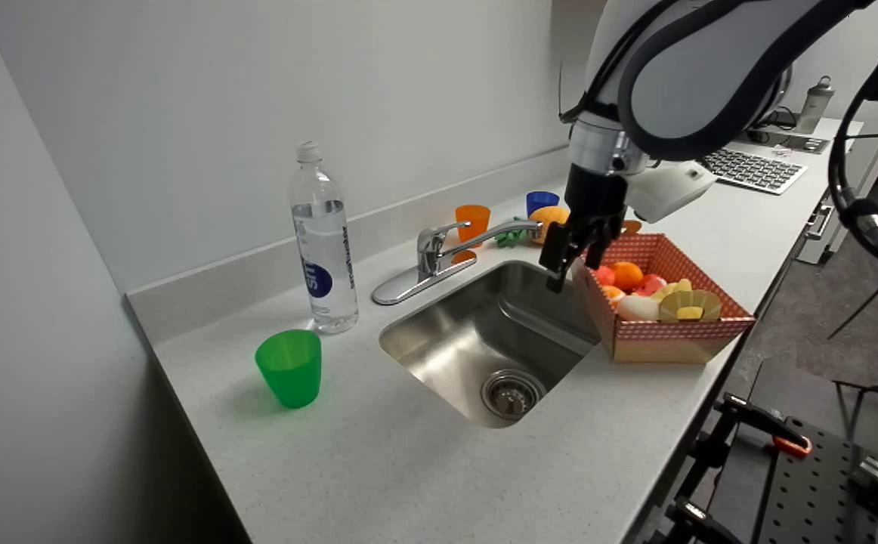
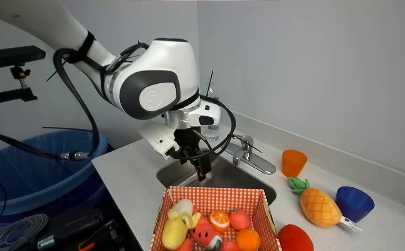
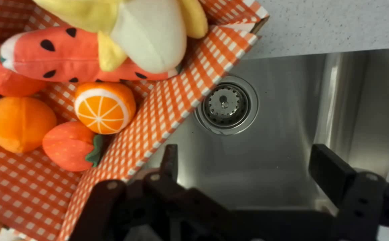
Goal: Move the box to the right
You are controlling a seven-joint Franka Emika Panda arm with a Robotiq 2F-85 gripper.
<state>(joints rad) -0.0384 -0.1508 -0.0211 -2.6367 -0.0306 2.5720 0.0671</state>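
Gripper [image 3: 248, 164] gapes empty over sink [image 3: 281, 147]; box [image 3: 167, 100] sits at ten o'clock from it in wrist view. Looks like lining-up stage. Next, I'd say: ease toward ten, straddle rim [image 3: 182, 115], pinch, haul.

I see the box [image 1: 658, 350] open-topped and upright, red-and-white check, tan low on the outside, walls flared, plush fruit [image 2: 204, 232] inside. In an exterior view it's on the counter [image 1: 424, 461], right of the sink [image 1: 446, 363]; in the wrist view a wall covers part of the sink. I can't tell if its base overhangs.
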